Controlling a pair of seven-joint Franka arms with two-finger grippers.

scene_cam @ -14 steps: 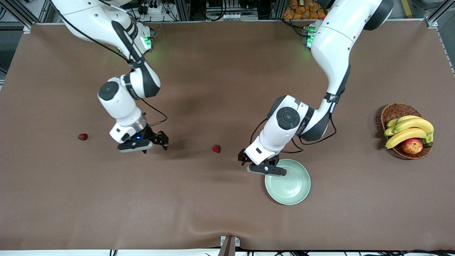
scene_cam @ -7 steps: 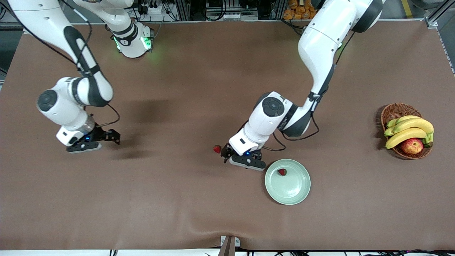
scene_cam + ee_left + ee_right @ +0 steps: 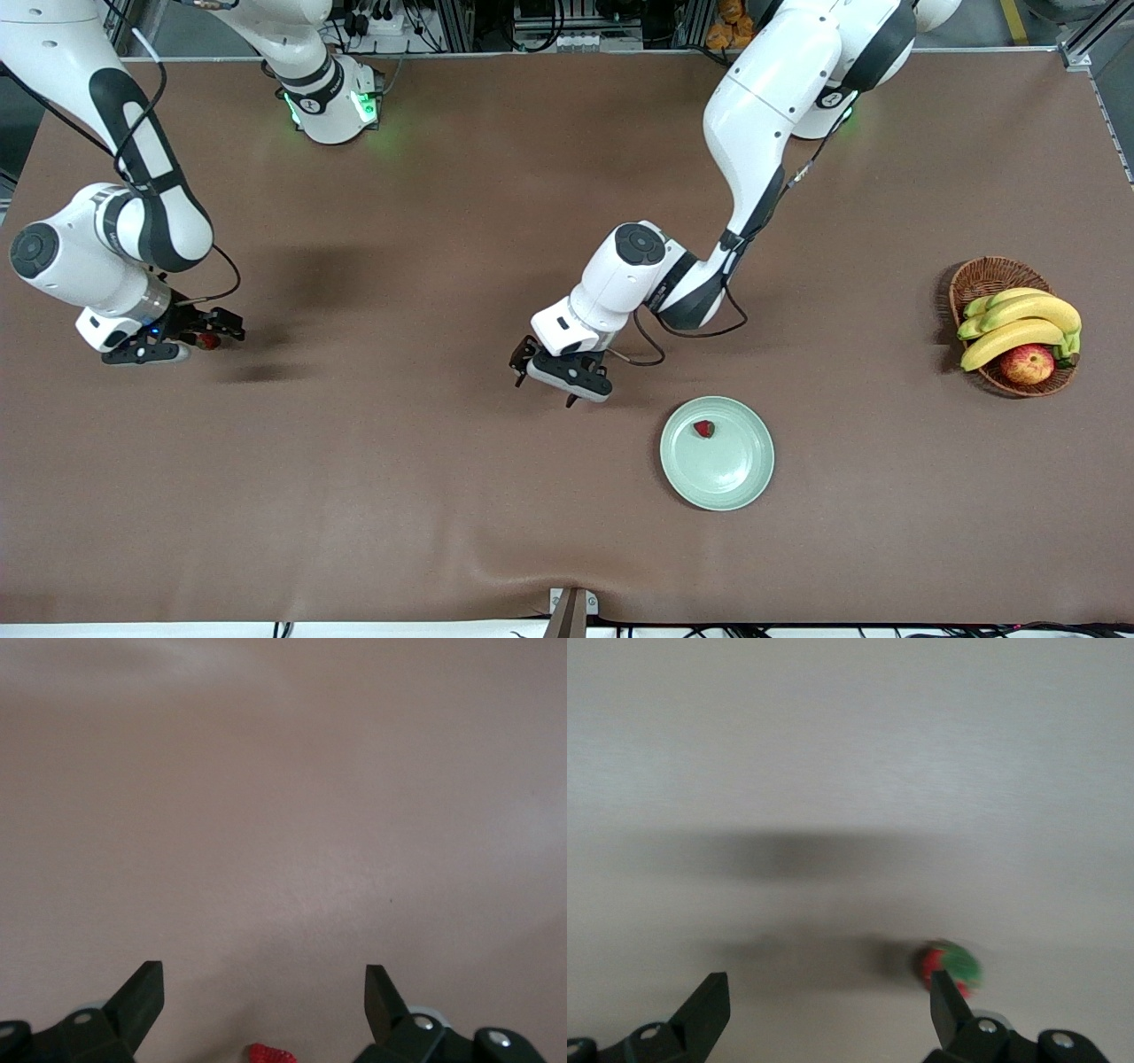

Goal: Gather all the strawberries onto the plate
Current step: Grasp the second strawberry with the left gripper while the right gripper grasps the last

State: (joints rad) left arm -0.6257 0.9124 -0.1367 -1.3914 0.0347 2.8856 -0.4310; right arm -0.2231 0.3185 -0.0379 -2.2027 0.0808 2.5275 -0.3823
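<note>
Front view: one strawberry [image 3: 703,429] sits in the plate [image 3: 740,478] while the left gripper [image 3: 542,383] hangs over the bench [image 3: 443,496] nearby. Left wrist view: spread fingers [image 3: 142,997], a second strawberry [image 3: 270,1053] between them. Right wrist view: the right gripper [image 3: 828,1010] spread wide, the third strawberry [image 3: 950,966] just beside one finger.

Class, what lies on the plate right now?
One strawberry lies on the plate, near its rim toward the robots. Nothing covers the plate, so its whole surface shows; no other berry is on it.
</note>
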